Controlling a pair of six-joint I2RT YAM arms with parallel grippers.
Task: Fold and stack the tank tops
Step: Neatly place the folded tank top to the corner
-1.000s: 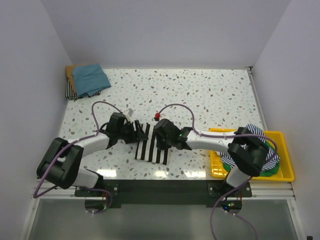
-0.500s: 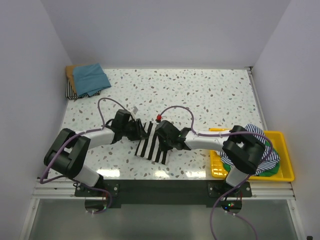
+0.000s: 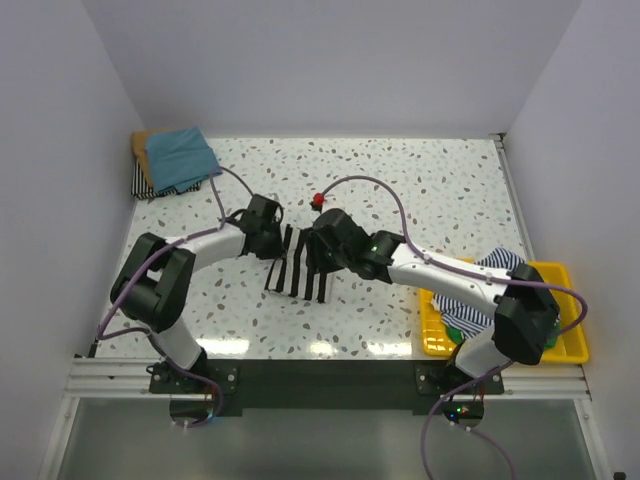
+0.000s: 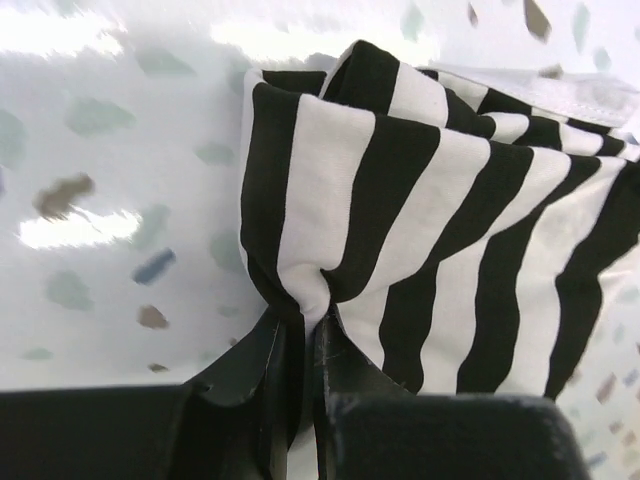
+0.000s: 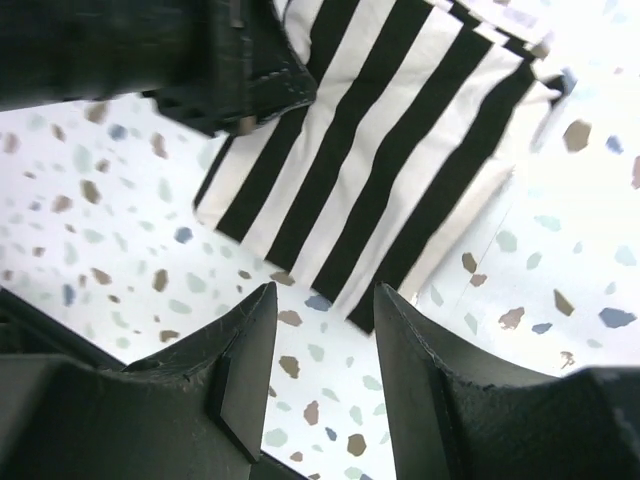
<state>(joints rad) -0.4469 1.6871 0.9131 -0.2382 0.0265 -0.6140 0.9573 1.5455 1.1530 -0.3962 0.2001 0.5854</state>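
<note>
The tray (image 3: 431, 338) sits at the near right corner of the worktop (image 3: 430, 200). A crumpled striped top (image 3: 500, 265) and some green cloth (image 3: 556, 335) are heaped in it. The right arm (image 3: 440, 275) crosses over that heap and hides part of it.

Toward the middle, a folded striped top (image 3: 295, 270) lies flat on the worktop, with both pincers at its far end. The left pincer (image 4: 305, 335) reaches in from the left and is pressed together on a bunched fold at the cloth's edge, which puckers between its fingers. The right pincer (image 5: 322, 295) is partly open well above the worktop at the cloth's other side, with nothing between its fingers. In its wrist view the left pincer's dark body lies over one corner of the stripes.

Purple cables (image 3: 365, 182) loop above both arms. A small red thing (image 3: 318, 201) sits just beyond the right pincer; whether it is on the cable or on the worktop I cannot tell.

Well apart, in the far left corner, is a pile with the teal top (image 3: 180, 155) uppermost. A tan top (image 3: 140, 143) peeks out behind it, and a third striped top (image 3: 141, 185) shows beneath at the near side.
</note>
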